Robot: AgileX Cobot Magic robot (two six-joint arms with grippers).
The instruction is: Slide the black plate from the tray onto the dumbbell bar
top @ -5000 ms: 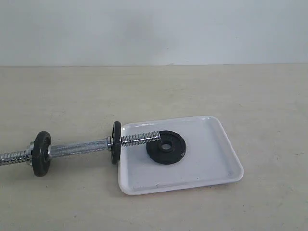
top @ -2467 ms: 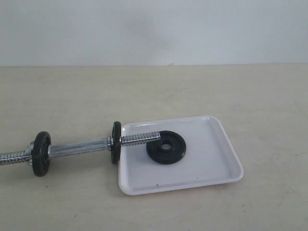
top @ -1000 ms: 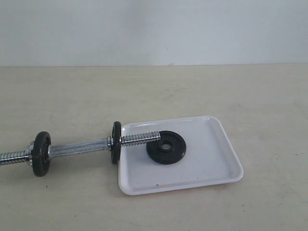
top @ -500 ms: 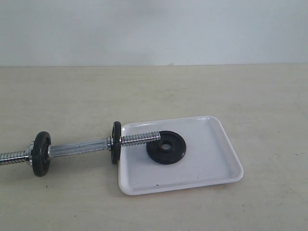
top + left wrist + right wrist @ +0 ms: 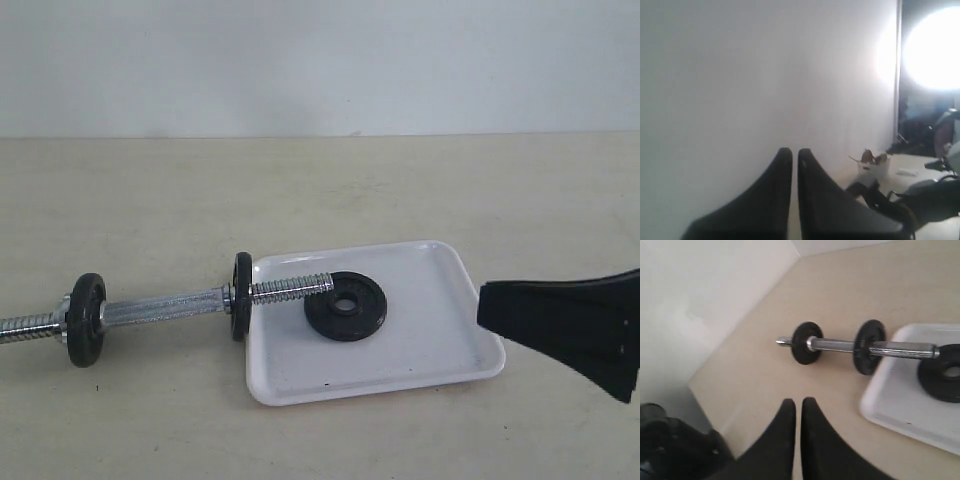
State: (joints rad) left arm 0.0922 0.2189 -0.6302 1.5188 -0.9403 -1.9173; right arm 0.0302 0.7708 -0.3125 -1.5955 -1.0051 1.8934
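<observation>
The black plate (image 5: 347, 306) lies flat on the white tray (image 5: 450, 330), near the tray's left half. The chrome dumbbell bar (image 5: 165, 307) lies on the table to the left, its threaded end reaching over the tray rim to the plate's edge. My right gripper (image 5: 483, 305) pokes in from the right edge, shut and empty, beside the tray's right rim. In the right wrist view its tips (image 5: 798, 402) hover over bare table, with the bar (image 5: 837, 345), tray (image 5: 895, 390) and plate (image 5: 932, 377) beyond. My left gripper (image 5: 795, 152) is shut and empty, facing a white wall.
Two other black discs (image 5: 87, 319) (image 5: 241, 295) stand upright on the bar; the second sits just outside the tray's left rim. The beige table meets a white wall behind. The table's corner edge (image 5: 705, 390) shows in the right wrist view.
My right gripper has come into the exterior view from the right edge. Plate, tray and bar have not moved.
</observation>
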